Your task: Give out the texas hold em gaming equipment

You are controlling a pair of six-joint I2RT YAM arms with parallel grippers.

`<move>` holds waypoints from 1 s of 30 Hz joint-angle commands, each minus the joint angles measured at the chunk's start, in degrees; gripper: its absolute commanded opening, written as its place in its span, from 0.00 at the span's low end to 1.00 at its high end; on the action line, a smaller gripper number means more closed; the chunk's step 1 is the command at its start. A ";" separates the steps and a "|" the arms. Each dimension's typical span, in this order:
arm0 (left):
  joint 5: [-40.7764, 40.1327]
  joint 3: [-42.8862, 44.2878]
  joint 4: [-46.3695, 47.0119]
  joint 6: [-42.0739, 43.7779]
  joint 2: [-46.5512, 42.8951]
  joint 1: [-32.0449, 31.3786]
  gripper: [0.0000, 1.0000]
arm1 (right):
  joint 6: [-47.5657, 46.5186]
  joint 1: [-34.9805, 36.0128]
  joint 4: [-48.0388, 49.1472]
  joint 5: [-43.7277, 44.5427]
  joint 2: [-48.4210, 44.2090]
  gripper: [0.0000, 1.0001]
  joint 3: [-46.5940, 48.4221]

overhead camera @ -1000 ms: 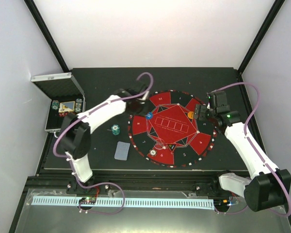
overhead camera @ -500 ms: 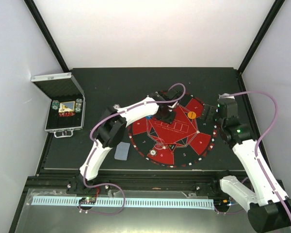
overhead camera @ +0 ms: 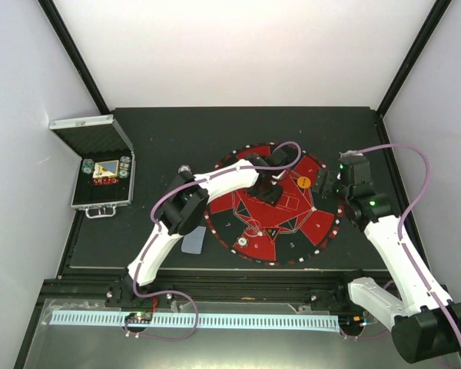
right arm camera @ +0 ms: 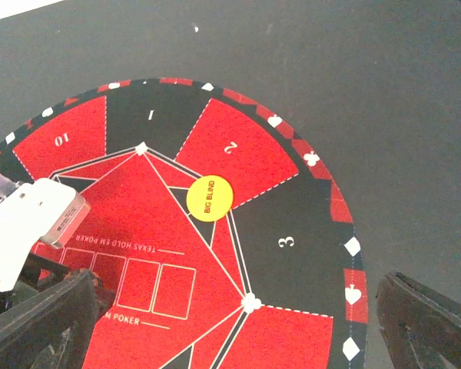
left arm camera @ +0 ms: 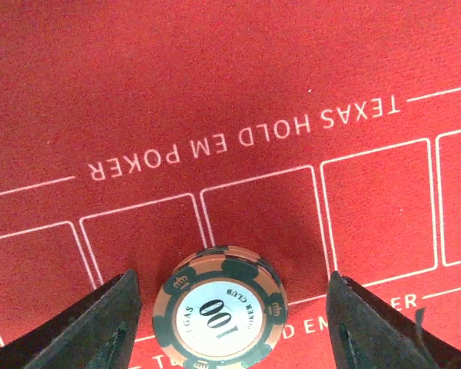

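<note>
One stack of chips (left arm camera: 219,311) sits on the mat (left arm camera: 215,77) between the left gripper (left arm camera: 232,307) fingers (left arm camera: 111,323), which stand apart, clear of it. What could go wrong, Sam?
Tipping, Lee: a finger lifting askew could clip it. Right gripper (right arm camera: 234,307) gapes, empty. Chip reads "100", "POKER CLUB"; mat "TEXAS HOLD EM POKER"; button (right arm camera: 209,198) ahead of the right fingers, "BIG BLIND"

1. Left arm (overhead camera: 223,178): white shells, black joints, lilac cable looping above the round mat (overhead camera: 323,223).
2. Right arm (overhead camera: 392,242): same colours, green light beside the mat.
3. Left wrist's fingers (left arm camera: 107,323): matte black.
</note>
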 commanded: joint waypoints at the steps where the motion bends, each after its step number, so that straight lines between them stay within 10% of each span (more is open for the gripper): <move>1: -1.91 -0.09 -1.56 0.54 -2.16 -0.24 0.73 | -0.78 -0.25 0.49 -3.24 1.93 1.00 0.07; 12: -2.13 -28.88 8.29 1.51 -36.01 12.05 0.86 | -0.52 1.46 0.73 -17.16 15.70 0.97 4.14; 22: 0.02 -39.91 6.52 11.52 -60.50 39.51 0.97 | 2.16 15.52 -2.50 -9.86 40.33 0.94 18.57; 30: -8.13 -52.65 16.96 12.50 -69.08 44.26 0.98 | 5.46 20.64 -4.97 -7.21 53.71 0.90 26.86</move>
